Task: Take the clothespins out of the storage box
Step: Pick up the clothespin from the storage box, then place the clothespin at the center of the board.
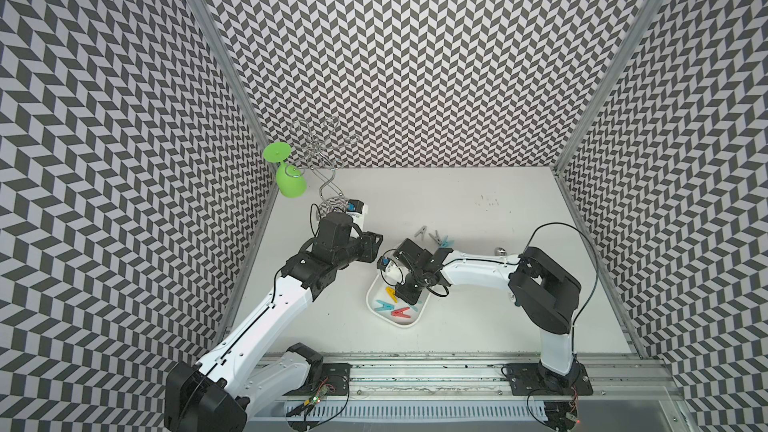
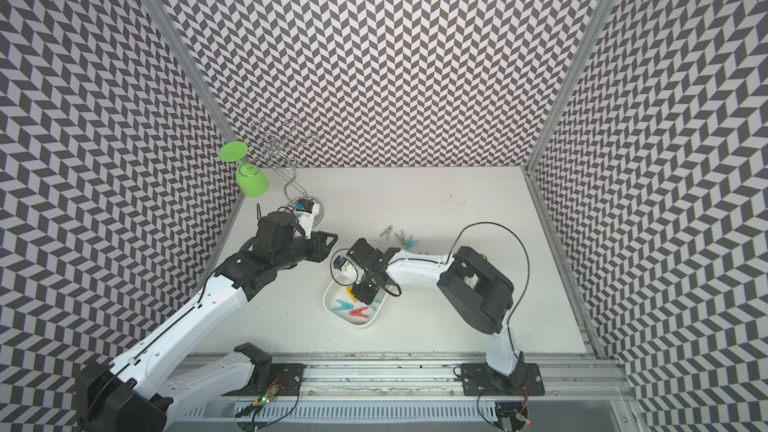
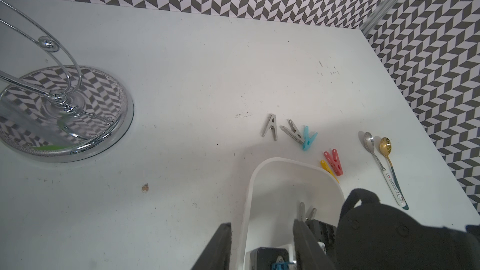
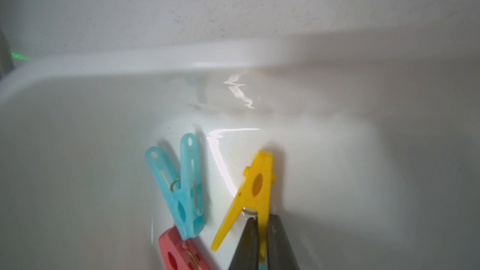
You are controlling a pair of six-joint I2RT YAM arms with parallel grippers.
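your right gripper [image 4: 262, 242]: clamped on yellow clothespin [image 4: 255, 188] in storage box [image 4: 130, 61] | your left gripper [image 3: 261, 225]: part-open, empty, hovering

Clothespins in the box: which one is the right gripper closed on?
The yellow clothespin: the right gripper pinches one leg; the teal clothespin and red clothespin lie free beside it.

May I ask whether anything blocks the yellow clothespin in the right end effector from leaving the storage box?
Nothing visible lies over it. The right end effector grips one leg of the yellow clothespin; the teal clothespin lies beside it, apart. Only the storage box rim separates it from the table.
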